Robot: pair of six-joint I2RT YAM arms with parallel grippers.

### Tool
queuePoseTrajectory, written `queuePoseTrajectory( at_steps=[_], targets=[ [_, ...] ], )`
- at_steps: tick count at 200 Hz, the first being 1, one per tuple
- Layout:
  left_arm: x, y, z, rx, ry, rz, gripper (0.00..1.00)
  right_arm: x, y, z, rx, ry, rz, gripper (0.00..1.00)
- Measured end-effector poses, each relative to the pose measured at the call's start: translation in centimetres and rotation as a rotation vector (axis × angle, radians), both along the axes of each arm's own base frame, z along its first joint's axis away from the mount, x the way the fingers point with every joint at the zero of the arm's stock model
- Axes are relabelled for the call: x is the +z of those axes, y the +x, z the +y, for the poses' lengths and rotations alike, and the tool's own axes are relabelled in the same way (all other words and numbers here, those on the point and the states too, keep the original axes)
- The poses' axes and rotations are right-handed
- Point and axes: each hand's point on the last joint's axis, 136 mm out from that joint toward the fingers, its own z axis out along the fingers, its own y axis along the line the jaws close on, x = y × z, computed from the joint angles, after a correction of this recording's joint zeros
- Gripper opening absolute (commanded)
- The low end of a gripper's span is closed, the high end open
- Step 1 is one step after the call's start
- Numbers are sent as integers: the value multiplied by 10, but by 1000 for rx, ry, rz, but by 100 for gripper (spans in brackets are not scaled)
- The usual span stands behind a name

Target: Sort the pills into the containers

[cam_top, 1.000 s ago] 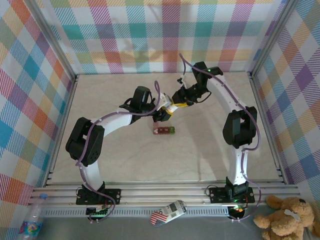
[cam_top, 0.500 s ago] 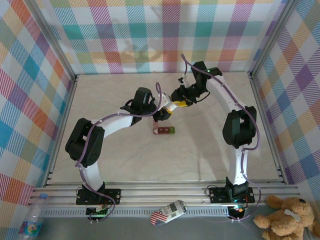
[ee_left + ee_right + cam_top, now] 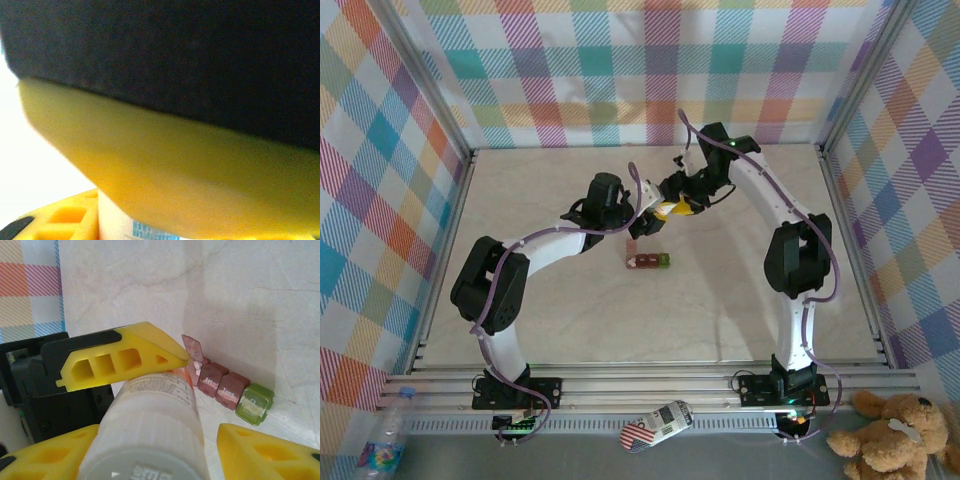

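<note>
From above we see both arms meeting over the pale, marble-veined table (image 3: 540,320), the left gripper (image 3: 648,218) and right gripper (image 3: 677,201) almost tip to tip. Just nearer than them lie the containers (image 3: 648,261), a short row of joined little boxes, dark red with a green one at the right end.

The left wrist gives us a soft yellow pad (image 3: 175,170) pressed against a white bottle (image 3: 117,227) with blue print. The left gripper is clenched on that bottle.

The right wrist shows us more. The bottle is a smooth cylinder with a grey cap (image 3: 145,471), and the left gripper's hollow-ribbed yellow finger (image 3: 120,360) lies on its side. The right gripper's own jaws stand apart on either side of the cap, with a gap on one side, so it is released. Beyond, the boxes look glossy and translucent, with white lettering on their lids. The one farthest from the green has its lid (image 3: 192,349) raised.
</note>
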Motion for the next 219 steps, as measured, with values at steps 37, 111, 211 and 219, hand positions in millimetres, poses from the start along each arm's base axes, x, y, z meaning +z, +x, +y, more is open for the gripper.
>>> queuePoseTrajectory(
  at_steps=[37,111,211,219],
  targets=[
    [10,6,1,18,-48,-6,0,8,-3,-9,-26,-15,-22,76],
    [21,19,14,61,-125,20,0,49,-23,-37,-70,40,-130,83],
    [41,0,3,-30,-260,123,0,95,5,-37,-119,192,-366,83],
    [43,-2,2,-39,-266,130,0,102,11,-35,-117,202,-381,82]
  ],
)
